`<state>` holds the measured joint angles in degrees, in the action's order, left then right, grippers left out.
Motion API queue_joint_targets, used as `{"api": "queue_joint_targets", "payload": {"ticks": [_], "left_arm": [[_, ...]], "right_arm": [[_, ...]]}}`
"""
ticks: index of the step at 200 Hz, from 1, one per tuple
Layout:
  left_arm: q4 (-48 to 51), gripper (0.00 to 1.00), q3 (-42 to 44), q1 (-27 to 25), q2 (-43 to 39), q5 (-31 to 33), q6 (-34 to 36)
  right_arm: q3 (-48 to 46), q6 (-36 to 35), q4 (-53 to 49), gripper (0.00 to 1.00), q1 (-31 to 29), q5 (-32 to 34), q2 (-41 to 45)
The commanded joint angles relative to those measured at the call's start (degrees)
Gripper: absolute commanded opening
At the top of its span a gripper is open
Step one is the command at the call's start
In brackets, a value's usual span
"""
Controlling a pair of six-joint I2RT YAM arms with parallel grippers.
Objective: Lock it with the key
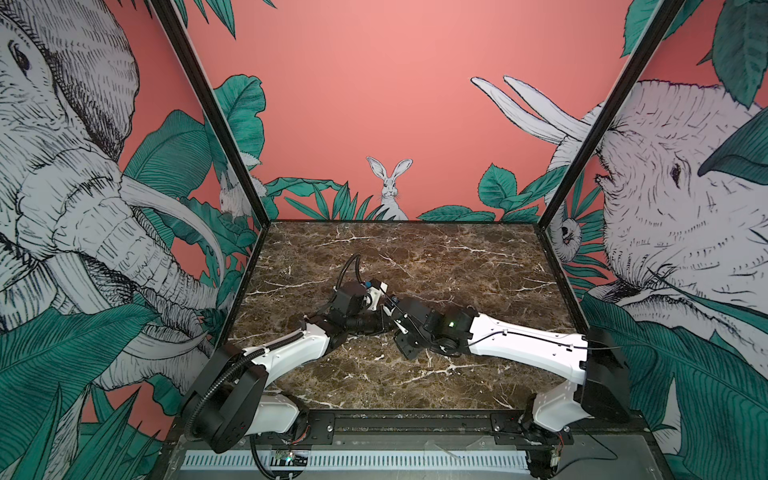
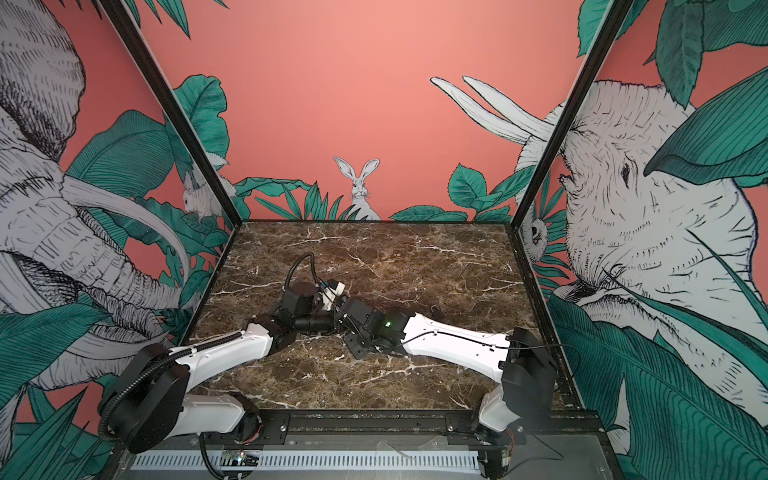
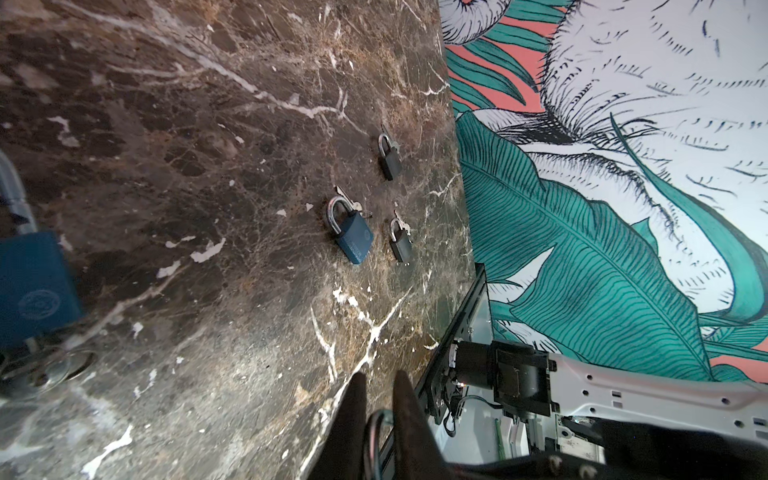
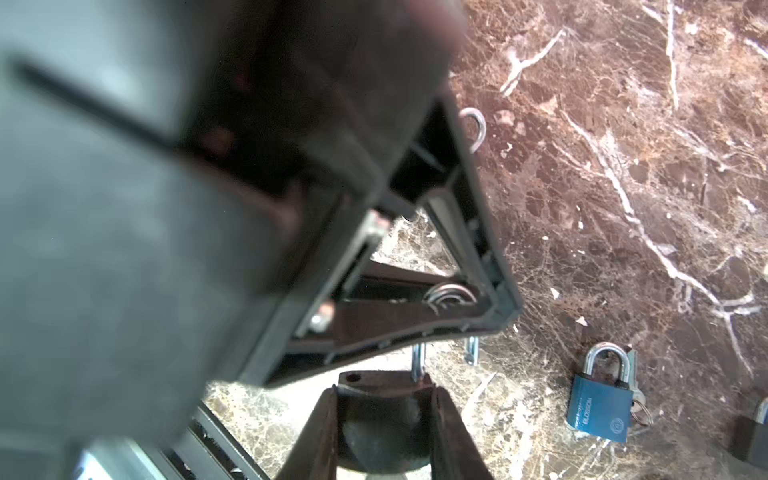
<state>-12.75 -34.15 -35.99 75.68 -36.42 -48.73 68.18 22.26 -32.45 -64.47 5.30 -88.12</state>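
In both top views my two grippers meet at the middle of the marble table [image 1: 415, 257], left gripper [image 1: 376, 291] just beyond the right gripper [image 1: 392, 309]. The right wrist view shows my right gripper [image 4: 384, 388] shut on a dark padlock [image 4: 382, 419]. Its silver shackle [image 4: 417, 361] rises from one side, and the other shackle hole [image 4: 353, 378] is empty. My left gripper [image 3: 380, 380] is shut on a metal key ring [image 3: 376, 432], and that ring [image 4: 449, 295] hangs just past the lock. The key blade is hidden.
A blue padlock with keys [image 3: 353, 237] lies near the right table edge, with two small dark padlocks [image 3: 390, 160] [image 3: 401, 245] beside it. Another blue padlock [image 3: 33, 282] lies close to the left gripper. The black front rail [image 3: 457, 345] borders the table.
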Motion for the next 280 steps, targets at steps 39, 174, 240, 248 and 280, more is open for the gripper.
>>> {"api": "queue_joint_targets", "payload": {"ticks": [39, 174, 240, 248, 280], "left_arm": [[-1.31, 0.19, -1.32, -0.4, -0.52, -1.65, -1.02], [0.47, 0.0, -1.19, -0.33, -1.3, -2.87, -0.7], [-1.34, 0.0, -1.37, -0.31, -2.42, 5.54, -5.35], [-1.24, 0.0, -1.98, -0.31, -2.32, 6.61, -5.57], [-2.9, 0.0, -4.6, -0.33, -0.93, 9.05, -8.3]], "right_arm": [[-0.33, -0.64, 3.18, 0.1, -0.18, 0.87, 2.24], [-0.81, -0.91, 3.47, 0.11, -0.18, 3.71, 3.48], [-9.24, 3.32, 11.06, 0.52, 3.58, -1.29, 11.01], [-10.92, 3.56, 12.66, 0.52, 4.85, -2.43, 12.7], [-19.85, 3.15, 20.11, 0.51, 10.39, -5.97, 20.55]]}}
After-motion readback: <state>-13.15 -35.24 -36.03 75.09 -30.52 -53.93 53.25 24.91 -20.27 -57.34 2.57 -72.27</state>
